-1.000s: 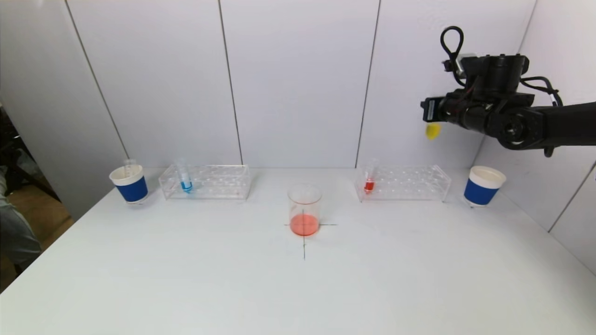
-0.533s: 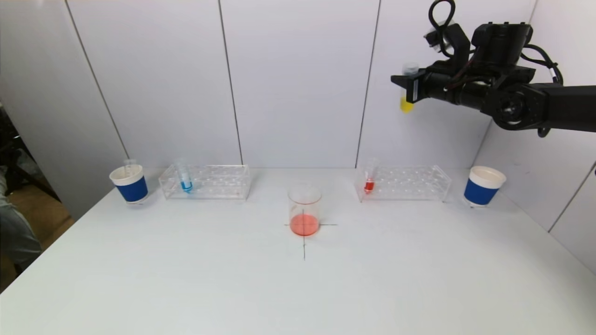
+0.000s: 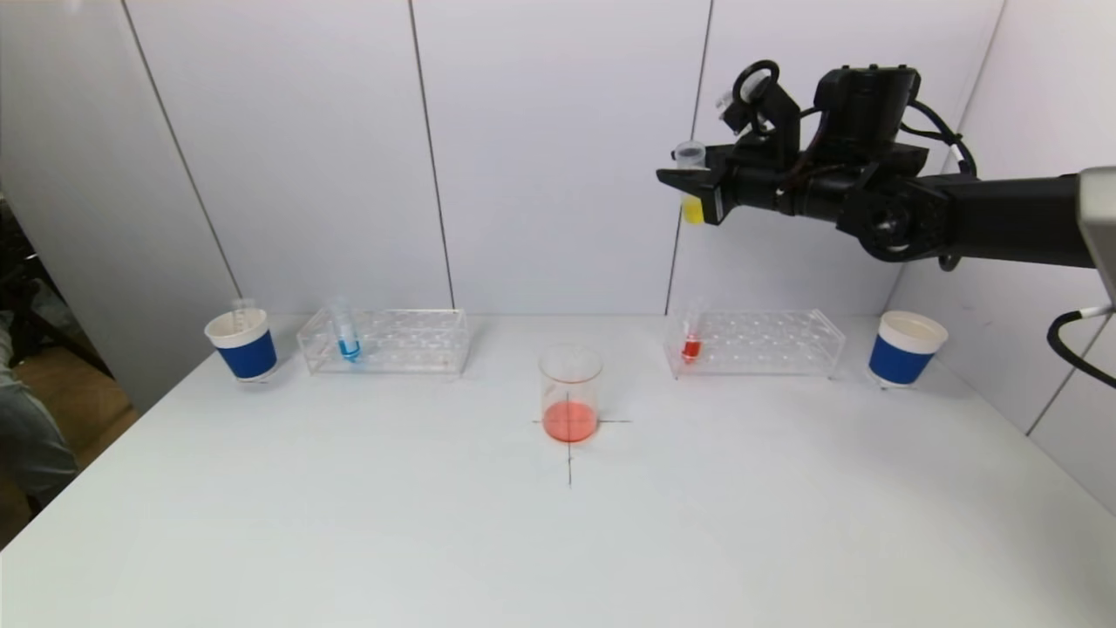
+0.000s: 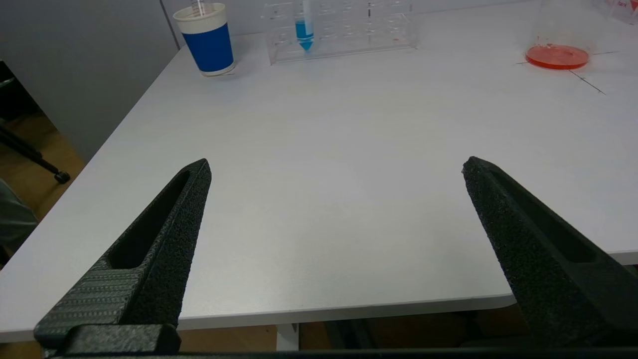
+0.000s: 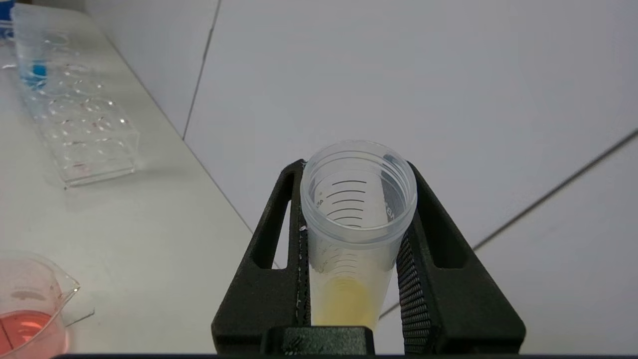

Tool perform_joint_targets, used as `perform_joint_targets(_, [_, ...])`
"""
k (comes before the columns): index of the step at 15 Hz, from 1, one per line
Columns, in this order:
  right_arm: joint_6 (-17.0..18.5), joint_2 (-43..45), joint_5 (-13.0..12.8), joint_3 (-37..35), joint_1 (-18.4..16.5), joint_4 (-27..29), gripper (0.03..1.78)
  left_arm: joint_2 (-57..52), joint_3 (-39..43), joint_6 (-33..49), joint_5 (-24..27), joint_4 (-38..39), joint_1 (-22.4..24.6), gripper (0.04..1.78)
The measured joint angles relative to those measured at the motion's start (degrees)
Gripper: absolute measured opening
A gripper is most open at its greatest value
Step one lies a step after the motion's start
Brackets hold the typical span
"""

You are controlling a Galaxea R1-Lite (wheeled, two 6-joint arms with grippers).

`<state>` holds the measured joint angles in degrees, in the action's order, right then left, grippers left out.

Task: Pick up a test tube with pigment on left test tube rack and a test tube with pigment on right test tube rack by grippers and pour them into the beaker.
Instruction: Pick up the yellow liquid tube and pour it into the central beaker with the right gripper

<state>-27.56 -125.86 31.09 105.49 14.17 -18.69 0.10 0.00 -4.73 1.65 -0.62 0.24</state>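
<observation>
- Gripping the yellow-pigment tube w/ the right claw, you're high above the counter, over the right rack, not yet over the beaker.
- Tube sits upright, mouth open. Tilt early and yellow lands on the rack or counter, imo.
- Grip is on the tube's upper part only; a fast swing could let it slip or pivot.
- Beaker mouth is wide, already holds red liquid; pouring from this height risks splash.
- Left claw hangs released near the counter edge, well apart from the blue tube in the left rack.
</observation>
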Motion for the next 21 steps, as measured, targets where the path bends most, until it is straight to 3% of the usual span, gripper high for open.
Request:
perform_joint_targets(2, [-4.18, -1.33, 3.41, 0.27, 0.79, -0.3, 0.55, 0.0, 0.0, 0.0, -0.05, 0.0, -0.04, 1.76])
perform_joint_targets(5, [-11.65, -3.56, 5.1, 0.46, 1.82, -0.79, 0.55, 0.0, 0.0, -0.01, -0.05, 0.0, 0.0, 1.76])
perform_joint_targets(8, [-18.35, -5.64, 8.83, 0.49, 3.0, -0.73, 0.55, 0.0, 0.0, 0.02, -0.05, 0.0, -0.02, 1.76])
perform_joint_targets(17, [-30.54, -8.55, 9.81, -0.55, 5.6, -0.63, 0.55, 0.0, 0.0, 0.02, -0.07, 0.02, -0.2, 1.76])
perform_joint_targets(21, [-35.97, -8.73, 9.81, -3.69, 6.75, -4.44, 0.55, 0.0, 0.0, 0.0, -0.07, 0.0, -0.2, 1.76])
